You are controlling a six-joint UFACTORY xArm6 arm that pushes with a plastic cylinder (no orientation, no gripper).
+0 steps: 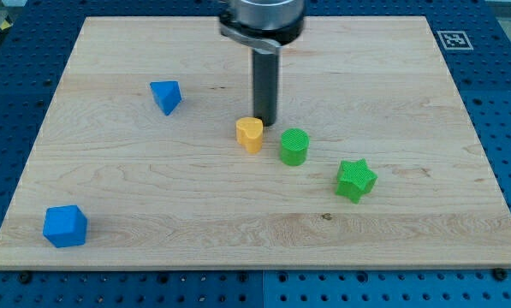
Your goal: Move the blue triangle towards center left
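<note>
The blue triangle [166,96] lies on the wooden board [135,188] at the upper left. My tip [265,125] stands near the board's middle, far to the right of the blue triangle. It is just above and right of a yellow heart-shaped block [249,134], close to it or touching it. A green cylinder [294,146] stands just below and right of the tip.
A green star [355,180] lies right of the middle. A blue cube-like block [65,226] sits near the bottom left corner. A black-and-white marker tag [451,38] is at the top right corner. Blue pegboard [508,103] surrounds the board.
</note>
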